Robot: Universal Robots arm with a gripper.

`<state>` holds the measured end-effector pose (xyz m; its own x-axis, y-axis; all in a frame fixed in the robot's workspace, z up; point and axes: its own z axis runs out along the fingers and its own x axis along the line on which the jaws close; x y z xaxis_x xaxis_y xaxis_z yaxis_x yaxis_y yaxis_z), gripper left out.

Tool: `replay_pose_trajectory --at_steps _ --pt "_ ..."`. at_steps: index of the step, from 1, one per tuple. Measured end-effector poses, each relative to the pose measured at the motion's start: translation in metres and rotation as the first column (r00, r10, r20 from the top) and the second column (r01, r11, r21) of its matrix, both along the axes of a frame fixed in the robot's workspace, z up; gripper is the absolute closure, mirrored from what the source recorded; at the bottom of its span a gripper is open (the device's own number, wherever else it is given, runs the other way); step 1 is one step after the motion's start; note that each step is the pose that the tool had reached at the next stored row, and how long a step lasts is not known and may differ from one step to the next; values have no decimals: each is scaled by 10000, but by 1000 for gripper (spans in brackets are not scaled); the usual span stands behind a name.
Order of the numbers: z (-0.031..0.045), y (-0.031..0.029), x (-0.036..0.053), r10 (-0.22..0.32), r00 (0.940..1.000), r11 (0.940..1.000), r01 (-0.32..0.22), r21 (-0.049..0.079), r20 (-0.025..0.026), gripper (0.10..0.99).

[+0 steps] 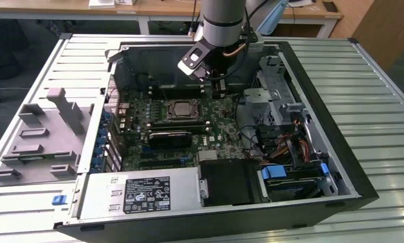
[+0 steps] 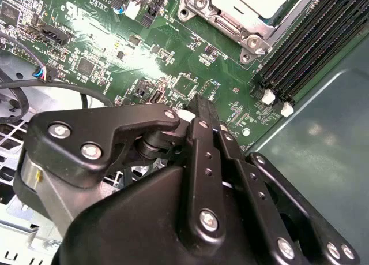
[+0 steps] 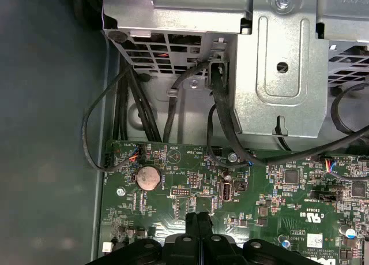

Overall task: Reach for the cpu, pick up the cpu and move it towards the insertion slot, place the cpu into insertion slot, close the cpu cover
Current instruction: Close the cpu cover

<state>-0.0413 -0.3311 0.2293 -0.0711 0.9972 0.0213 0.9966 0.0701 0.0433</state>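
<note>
Two black jaws of the gripper (image 2: 202, 112) are pressed together with no gap between them and hold nothing; in both wrist views their tips meet just above the green motherboard (image 3: 190, 190), near a round silver coin cell (image 3: 146, 176) and a bundle of black cables (image 3: 222, 115) that runs up to a perforated grey metal drive cage (image 3: 277, 57). In the exterior view the gripper (image 1: 220, 90) hangs from the grey cylindrical arm (image 1: 222, 20) inside the open black computer case (image 1: 209, 223), over the far part of the motherboard and beside the grey drive cage. Slightly nearer the camera than the jaws, apart from them, the small flat square cpu with silvery-white metal top (image 1: 183, 107) lies in the square black insertion slot (image 1: 170, 103) on the board, with the thin dark-silver metal cpu cover frame (image 1: 195, 106) lying flat around it; whether the frame is latched cannot be told. In the second wrist view the cpu cover (image 2: 216, 19) shows its screwed corner beside the long black memory slots (image 2: 305, 45). A large black expansion card stands nearer than the slot. On the exterior view's left, grey plastic fixture blocks (image 1: 46, 136) rest on the ribbed light-grey metal worktop (image 1: 370, 86) that carries the case.
</note>
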Motion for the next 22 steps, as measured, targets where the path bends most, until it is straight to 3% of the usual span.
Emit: replay_pose_trajectory --at_steps 5,12,22 --pt "2 -1 -2 -7 10000 10000 7 -7 -4 976" --pt "19 -6 -14 -46 10000 10000 46 -51 -54 976" --pt "11 -1 -10 -37 10000 10000 37 -30 -40 976"
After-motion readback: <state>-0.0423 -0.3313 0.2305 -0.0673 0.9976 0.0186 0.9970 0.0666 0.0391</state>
